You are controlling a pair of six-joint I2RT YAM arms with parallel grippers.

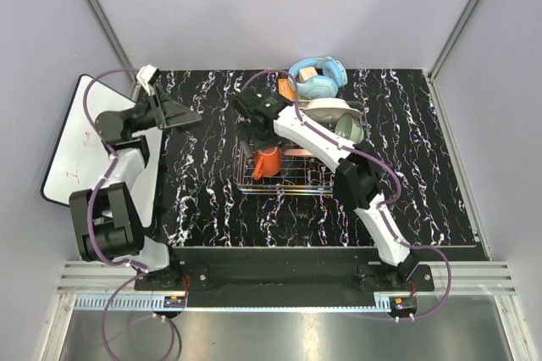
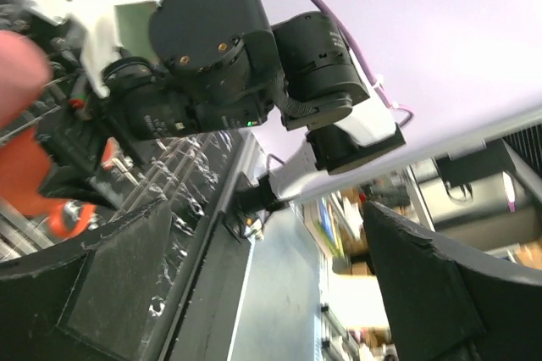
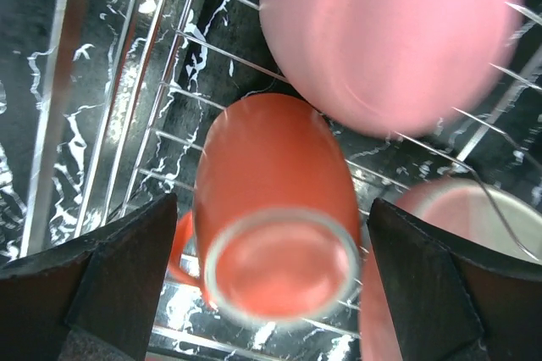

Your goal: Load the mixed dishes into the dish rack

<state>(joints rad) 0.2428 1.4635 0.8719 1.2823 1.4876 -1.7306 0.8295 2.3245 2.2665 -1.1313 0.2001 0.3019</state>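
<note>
The silver wire dish rack (image 1: 284, 191) stands mid-table. An orange mug (image 1: 267, 162) lies in it with its base toward the camera in the right wrist view (image 3: 275, 208). My right gripper (image 3: 275, 285) is open, with a finger (image 3: 110, 268) on each side of the mug and a small gap to it. A salmon-pink cup (image 3: 389, 35) sits in the rack (image 3: 127, 81) beyond the mug, and a pink-and-cream dish (image 3: 474, 217) shows at the right. A cream dish (image 1: 329, 108) and a pale green bowl (image 1: 350, 130) stand in the back right part of the rack. My left gripper (image 1: 182, 118) is open and empty, left of the rack.
Light blue headphones (image 1: 318, 77) lie at the back of the black marble table (image 1: 406, 166), with a small orange item (image 1: 286, 88) beside them. A white board (image 1: 72, 149) lies off the table's left edge. The left wrist view shows the right arm (image 2: 212, 47) over the rack.
</note>
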